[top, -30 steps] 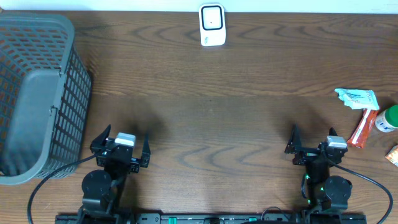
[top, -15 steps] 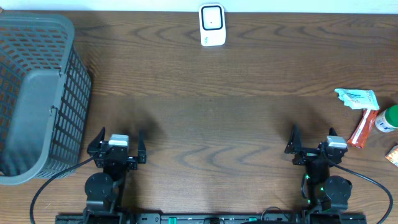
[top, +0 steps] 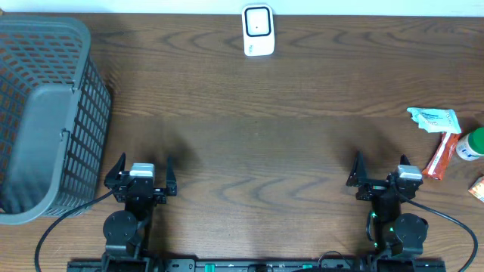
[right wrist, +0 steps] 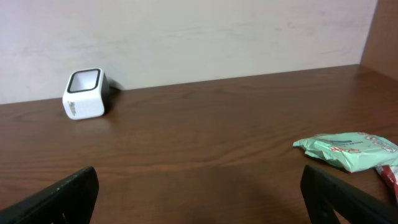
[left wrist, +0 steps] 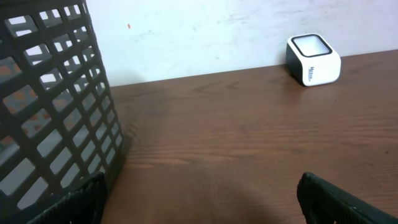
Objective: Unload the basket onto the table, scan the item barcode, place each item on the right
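I have both arms parked at 6 o'clock on the desk [top: 249, 136], with the left hand [top: 144, 172] and the right hand [top: 380, 177] each spread wide and holding nothing. The scanner [top: 258, 30] stands at 12 o'clock by the far edge. The items lie together at 3 o'clock, near the right hand but apart from it: a packet [top: 432, 119], a red sachet [top: 441, 155] and a bottle [top: 470, 143]; the basket [top: 45, 113] fills 9 o'clock, just beside the left hand.
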Available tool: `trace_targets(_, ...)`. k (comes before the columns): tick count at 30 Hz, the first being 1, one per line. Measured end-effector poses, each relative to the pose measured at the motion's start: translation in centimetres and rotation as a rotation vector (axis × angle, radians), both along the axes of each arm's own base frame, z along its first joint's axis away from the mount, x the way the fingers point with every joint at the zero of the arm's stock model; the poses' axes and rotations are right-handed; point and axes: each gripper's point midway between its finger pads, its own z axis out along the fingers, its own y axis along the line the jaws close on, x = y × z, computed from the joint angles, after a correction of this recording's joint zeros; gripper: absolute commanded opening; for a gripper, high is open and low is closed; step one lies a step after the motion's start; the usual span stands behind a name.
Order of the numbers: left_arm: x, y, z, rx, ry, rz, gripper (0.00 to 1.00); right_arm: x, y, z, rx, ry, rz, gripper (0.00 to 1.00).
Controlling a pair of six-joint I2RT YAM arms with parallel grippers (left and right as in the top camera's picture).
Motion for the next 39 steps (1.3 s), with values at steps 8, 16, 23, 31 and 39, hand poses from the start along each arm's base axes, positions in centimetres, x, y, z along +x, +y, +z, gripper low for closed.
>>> trace_targets(8,0.05,-0.01,0.07,-0.007,-0.007,0.000,0.98,0.00,0.00,0.00,0.000,0.000,0.000,0.99)
trace_targets(16,0.05,0.01,0.08,-0.067,-0.006,0.009,0.98,0.00,0.00,0.00,0.000,0.000,0.000,0.99)
trace_targets(23,0.06,-0.01,0.10,-0.081,-0.008,0.010,0.98,0.00,0.00,0.00,0.000,0.000,0.000,0.99)
trace_targets(31,0.06,-0.01,0.10,-0.081,-0.008,0.010,0.98,0.00,0.00,0.00,0.000,0.000,0.000,0.99)
trace_targets(39,0.06,0.00,0.10,-0.081,-0.008,0.010,0.98,0.00,0.00,0.00,0.000,0.000,0.000,0.99)
